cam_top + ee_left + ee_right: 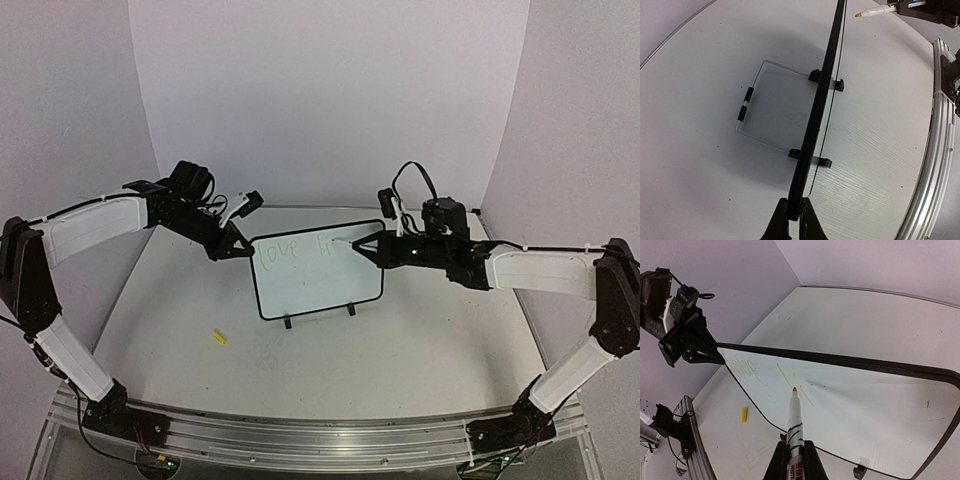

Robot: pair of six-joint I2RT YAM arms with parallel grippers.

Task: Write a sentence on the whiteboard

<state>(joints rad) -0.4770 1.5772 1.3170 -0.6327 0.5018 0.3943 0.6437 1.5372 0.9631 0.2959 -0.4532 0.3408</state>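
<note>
Whiteboard [318, 278] stands upright on its two black feet in the middle of the surface [420, 350], between my two arms. The left fingers [784, 222] are pinched tight on its thin black frame at the upper left corner. The right fingers [780, 462] are closed around a white marker [795, 420], which points at the writing face. Its orange tip sits close to the board, beside a slanted stroke; I cannot tell whether it touches. The sentence [290, 252] so far reads "love", in faint yellow-green, followed by the first strokes of a second word. A small yellow piece [219, 337] lies on the surface in front of the board, toward the left arm and well apart from it. On the far side of the board, a thin wire loop [747, 107] lies flat against the surface.
</note>
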